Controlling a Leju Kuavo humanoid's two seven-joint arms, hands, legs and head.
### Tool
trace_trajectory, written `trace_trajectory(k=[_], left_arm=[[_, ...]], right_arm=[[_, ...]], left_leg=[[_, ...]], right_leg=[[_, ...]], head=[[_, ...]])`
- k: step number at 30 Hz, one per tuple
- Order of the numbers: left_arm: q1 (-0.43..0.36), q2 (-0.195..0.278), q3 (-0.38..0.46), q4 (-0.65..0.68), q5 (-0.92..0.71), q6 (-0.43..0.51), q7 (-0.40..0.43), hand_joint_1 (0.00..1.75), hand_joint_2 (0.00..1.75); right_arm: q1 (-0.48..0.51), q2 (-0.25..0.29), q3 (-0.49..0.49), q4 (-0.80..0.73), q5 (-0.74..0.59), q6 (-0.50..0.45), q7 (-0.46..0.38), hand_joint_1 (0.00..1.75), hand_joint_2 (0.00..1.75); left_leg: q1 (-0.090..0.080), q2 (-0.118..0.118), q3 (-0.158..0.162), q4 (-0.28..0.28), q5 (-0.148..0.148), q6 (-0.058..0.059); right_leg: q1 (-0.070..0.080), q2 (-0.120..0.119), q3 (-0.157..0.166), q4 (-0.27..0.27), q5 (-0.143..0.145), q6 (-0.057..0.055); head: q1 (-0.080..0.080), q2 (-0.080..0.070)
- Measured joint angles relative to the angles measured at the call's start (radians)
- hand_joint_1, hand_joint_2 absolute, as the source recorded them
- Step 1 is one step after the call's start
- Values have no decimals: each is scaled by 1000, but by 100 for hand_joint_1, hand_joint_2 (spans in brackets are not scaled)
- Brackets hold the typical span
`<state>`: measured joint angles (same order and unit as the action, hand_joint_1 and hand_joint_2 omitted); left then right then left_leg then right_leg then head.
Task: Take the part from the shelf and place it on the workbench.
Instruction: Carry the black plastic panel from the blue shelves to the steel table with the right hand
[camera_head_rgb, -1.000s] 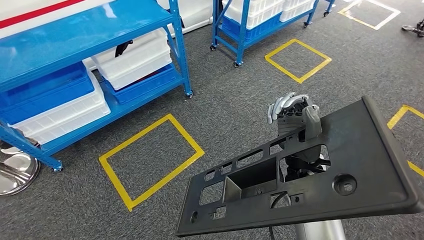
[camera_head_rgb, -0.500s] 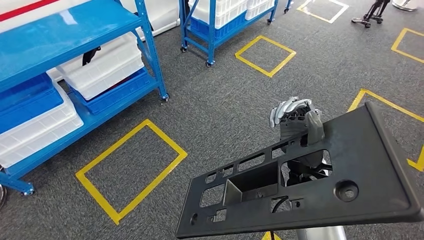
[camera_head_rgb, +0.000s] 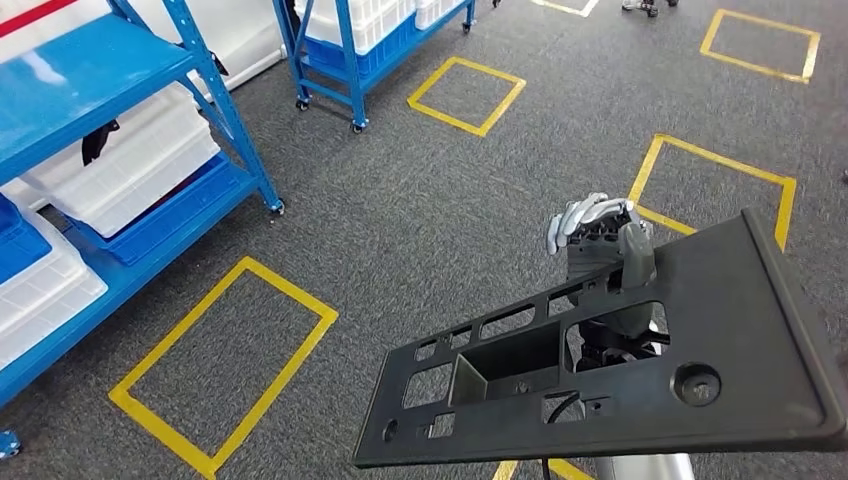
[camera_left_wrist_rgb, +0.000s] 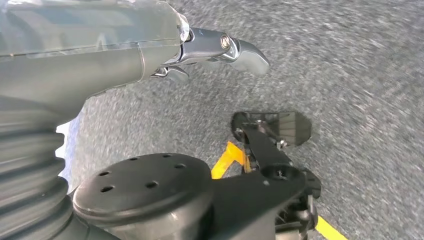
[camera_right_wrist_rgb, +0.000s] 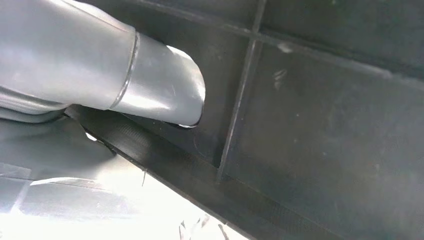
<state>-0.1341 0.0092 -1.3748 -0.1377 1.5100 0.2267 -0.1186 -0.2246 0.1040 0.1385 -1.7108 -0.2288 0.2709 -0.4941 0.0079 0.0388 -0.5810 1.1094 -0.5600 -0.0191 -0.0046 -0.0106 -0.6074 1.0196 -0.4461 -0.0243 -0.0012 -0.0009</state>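
The part (camera_head_rgb: 740, 320) is a large flat black plastic panel with several cut-outs and a raised rim. It is carried tilted above the floor at the lower right of the head view. My right hand (camera_head_rgb: 598, 240) grips its far edge, fingers curled over the top and my silver arm passing beneath it. In the right wrist view the grey thumb (camera_right_wrist_rgb: 150, 80) presses against the panel's ribbed black surface (camera_right_wrist_rgb: 325, 125). My left hand (camera_left_wrist_rgb: 210, 45) hangs over the grey carpet and holds nothing, one finger stretched out.
A blue shelf rack (camera_head_rgb: 120, 70) with white bins (camera_head_rgb: 130, 170) stands at the left, and a second rack (camera_head_rgb: 350, 40) stands behind it. Yellow taped squares (camera_head_rgb: 225, 360) (camera_head_rgb: 465, 95) (camera_head_rgb: 710, 190) mark the grey carpet.
The camera has turned, so the shelves and floor squares have slid to the left of the picture. The part and my right hand keep their place in the view.
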Motion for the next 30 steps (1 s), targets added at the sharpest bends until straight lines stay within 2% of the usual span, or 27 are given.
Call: trace_trajectory(k=[1,2,3,4,5,6,8,9,10,12,13,14,16,17,18,19,20,21,22,24,25,27,28,30], left_arm=[[2,0,0,0,2,6,-8,0,175],[5,0,0,0,4,12,-16,0,175],[7,-1,0,0,5,16,-24,0,175],[8,-1,0,0,6,20,-29,0,175],[8,-1,0,0,7,24,-33,0,175],[8,-2,0,0,8,28,-37,0,175],[8,-2,0,0,6,43,-47,0,175],[8,-2,0,0,5,50,-54,0,175],[8,-2,0,0,5,55,-60,0,175],[7,-4,0,0,5,55,-67,0,175],[7,-4,0,0,6,50,-69,0,175],[7,-5,0,0,8,43,-70,0,175],[9,-4,1,0,17,23,-66,0,175],[11,-4,2,0,23,13,-64,0,175],[13,-3,3,0,30,3,-62,0,175],[14,-3,5,0,35,-5,-59,0,175],[13,-3,7,0,40,-11,-55,0,175],[12,-2,10,0,44,-11,-50,0,175],[10,-2,13,0,46,-7,-43,0,175],[9,-4,25,0,49,12,-28,0,175],[9,-5,36,0,49,26,-24,0,175],[9,-13,72,0,49,65,-26,0,175],[8,-18,94,0,48,84,-34,0,175],[9,-25,136,0,44,101,-55,0,175]], right_arm=[[2,3,0,-1,1,0,0,175,0],[7,5,0,-1,1,0,0,175,0],[12,7,0,-1,1,0,0,175,0],[16,7,0,-1,2,0,0,175,0],[19,8,0,-1,2,0,0,175,0],[21,8,0,-2,2,0,0,175,0],[23,10,0,-3,4,1,0,175,0],[25,12,0,-4,5,1,0,175,0],[28,14,0,-4,6,1,0,175,0],[38,16,0,-4,10,2,-6,175,0],[42,16,0,-4,13,2,-10,175,0],[44,17,0,-4,15,2,-14,175,0],[46,23,0,-2,18,4,-18,175,0],[46,27,0,0,18,5,-17,175,0],[46,32,1,4,19,7,-15,175,0],[45,37,1,9,20,10,-14,175,0],[42,41,2,15,21,12,-12,175,0],[37,46,4,22,21,16,-11,175,0],[27,50,8,30,20,21,-9,175,0],[1,61,18,52,13,38,0,175,0],[-14,67,25,67,5,52,7,175,0],[-50,84,43,108,-12,84,26,175,0],[-71,94,53,133,-22,97,34,175,0],[-112,116,74,174,-35,100,44,175,0]], left_leg=[[1,-18,-32,68,-33,-1],[2,-26,-64,135,-59,-2],[2,-30,-87,179,-69,-3],[2,-32,-95,189,-59,-4],[3,-34,-83,157,-29,-4],[6,-44,-56,94,11,-3],[13,-92,-3,-28,62,-1],[15,-112,12,-61,71,1],[14,-122,16,-72,69,4],[12,-103,19,-79,74,16],[11,-91,21,-84,78,24],[12,-78,23,-90,81,31],[8,-52,25,-95,83,39],[5,-38,25,-95,83,41],[3,-24,24,-95,82,42],[1,-11,24,-95,81,42],[0,1,25,-94,80,42],[-1,12,26,-94,79,41],[-2,22,28,-95,78,40],[-7,40,31,-95,74,33],[-8,50,32,-95,72,29],[-9,65,36,-98,70,18],[-8,55,36,-92,64,12],[-5,9,11,-32,25,4]], right_leg=[[0,11,0,0,0,-3],[1,22,-1,1,0,-5],[1,35,-1,2,0,-6],[1,48,-1,4,0,-6],[0,62,-1,6,-1,-5],[0,75,-1,9,-2,-3],[-1,101,-6,18,-4,5],[-2,112,-11,22,-3,11],[-3,123,-16,23,-1,18],[-8,136,-22,22,3,31],[-7,123,-26,30,-3,36],[-6,98,-38,55,-20,39],[-5,40,-88,160,-77,45],[-6,26,-119,223,-105,47],[-8,20,-141,270,-119,48],[-8,16,-147,284,-115,47],[-8,12,-132,260,-94,46],[-7,5,-99,202,-62,42],[-4,-14,-60,129,-36,36],[8,-43,-7,29,-9,24],[14,-48,-1,13,-10,20],[14,-26,-2,8,-4,10],[11,-16,-1,3,0,6],[3,3,3,-7,7,-4]], head=[[0,0],[-1,0],[-1,0],[-1,0],[-1,0],[-1,0],[0,0],[0,0],[0,0],[0,0],[2,0],[4,0],[8,0],[8,0],[8,0],[8,0],[8,0],[8,0],[8,0],[8,0],[7,0],[7,0],[7,0],[5,0]])
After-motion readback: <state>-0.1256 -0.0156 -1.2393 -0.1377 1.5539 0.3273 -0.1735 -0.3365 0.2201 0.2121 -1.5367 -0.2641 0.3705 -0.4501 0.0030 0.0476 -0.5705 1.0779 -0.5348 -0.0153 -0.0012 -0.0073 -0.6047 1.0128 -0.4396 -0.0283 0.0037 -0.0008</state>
